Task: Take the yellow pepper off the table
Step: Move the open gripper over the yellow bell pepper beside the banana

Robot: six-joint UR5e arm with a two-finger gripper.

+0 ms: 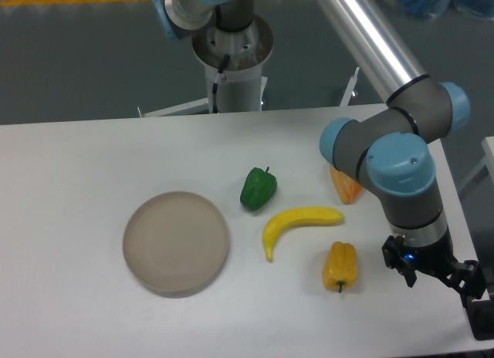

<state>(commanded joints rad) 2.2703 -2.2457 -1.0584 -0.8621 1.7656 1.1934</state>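
Note:
The yellow pepper (340, 267) lies on its side on the white table (77, 165), front right of centre, with its dark stem pointing toward the front edge. My gripper (472, 290) is to the right of the pepper, near the table's right edge, and clear of it. Its dark body shows below the blue-capped wrist. The fingers are in view near the frame edge and look open. Nothing shows in it.
A yellow banana (299, 221) lies just behind the pepper. A green pepper (258, 189) is behind the banana. An orange wedge-shaped piece (346, 186) is partly hidden behind the arm's elbow. A round grey-beige plate (177, 242) sits at the left.

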